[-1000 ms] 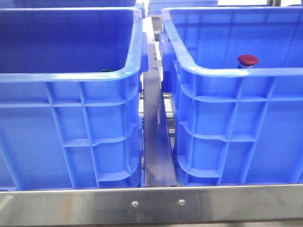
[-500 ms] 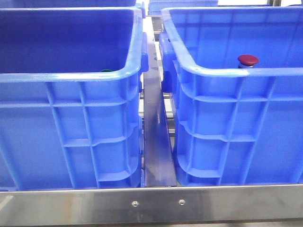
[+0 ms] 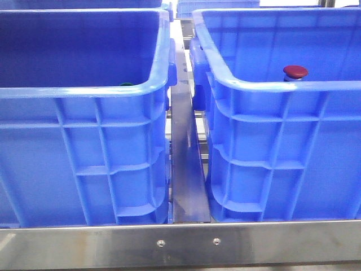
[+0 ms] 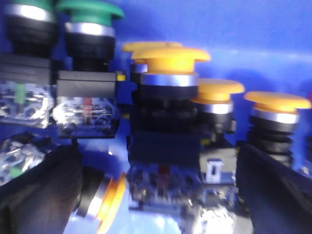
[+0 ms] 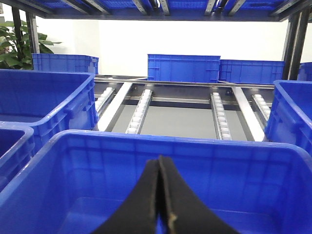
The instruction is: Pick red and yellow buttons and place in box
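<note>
In the front view two blue crates stand side by side, the left crate (image 3: 84, 90) and the right crate (image 3: 282, 84). A dark red button cap (image 3: 295, 71) shows above the near rim of the right crate. Neither gripper shows in the front view. In the left wrist view my left gripper (image 4: 158, 195) is open, low inside a crate among several yellow buttons. One upright yellow button (image 4: 168, 63) stands between its black fingers (image 4: 39, 195). Another yellow button (image 4: 109, 204) lies on its side by the left finger. My right gripper (image 5: 163, 195) is shut and empty above a blue crate (image 5: 161, 141).
Two green-topped buttons (image 4: 90, 12) stand behind the yellow ones, and a green cap (image 3: 125, 84) peeks over the left crate's rim. A metal rail (image 3: 183, 141) runs between the crates. More blue crates (image 5: 183, 68) and roller tracks (image 5: 219, 114) lie beyond.
</note>
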{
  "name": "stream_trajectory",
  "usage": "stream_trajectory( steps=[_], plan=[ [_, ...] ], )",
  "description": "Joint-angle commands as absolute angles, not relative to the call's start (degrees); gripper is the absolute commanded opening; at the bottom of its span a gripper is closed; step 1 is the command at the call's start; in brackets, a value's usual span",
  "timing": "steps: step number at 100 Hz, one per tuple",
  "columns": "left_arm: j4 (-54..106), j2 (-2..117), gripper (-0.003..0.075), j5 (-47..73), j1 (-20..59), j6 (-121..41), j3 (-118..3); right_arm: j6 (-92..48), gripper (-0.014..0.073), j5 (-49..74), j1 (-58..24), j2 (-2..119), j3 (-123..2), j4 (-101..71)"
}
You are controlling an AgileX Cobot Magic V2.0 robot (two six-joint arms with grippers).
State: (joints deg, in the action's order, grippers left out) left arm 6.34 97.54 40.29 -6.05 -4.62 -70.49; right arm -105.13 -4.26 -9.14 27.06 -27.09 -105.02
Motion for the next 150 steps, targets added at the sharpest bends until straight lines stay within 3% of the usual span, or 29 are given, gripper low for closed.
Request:
stream_trajectory(
  steps=[1, 15, 22, 52, 99, 123, 150],
  plan=[
    [7.45, 95.84, 0.0587, 37.28, -6.17, -4.74, -72.27, -105.27, -0.0048, -2.51, -9.20, 27.01, -28.61, -110.15],
    [7.45, 96.24, 0.0577, 37.27, -6.17, -4.74, -72.27, -105.27, -0.0048, -2.51, -9.20, 27.01, -28.61, -110.15],
    [7.45, 96.02, 0.0519, 37.27, -6.17, -4.74, -72.27, -105.27, -0.0048, -2.51, -9.20, 27.01, -28.61, -110.15],
    [7.45, 94.94, -0.0022, 37.49, -6.17, -4.85, -72.27, -105.27, -0.0048, -2.51, -9.20, 27.01, -28.61, -110.15],
    [8.53, 80.15, -0.0019, 43.18, -2.66, -6.30, -71.61, -105.27, -0.0048, -2.70, -9.20, 27.01, -28.61, -110.15],
    [8.53, 69.96, -0.0019, 44.91, 8.28, -7.92, -70.12, -105.27, -0.0048, -2.70, -9.20, 27.01, -28.61, -110.15],
    [8.53, 64.42, -0.0019, 45.04, 26.36, -9.01, -70.12, -105.27, -0.0048, -2.70, -9.20, 27.01, -28.61, -110.15]
  ],
)
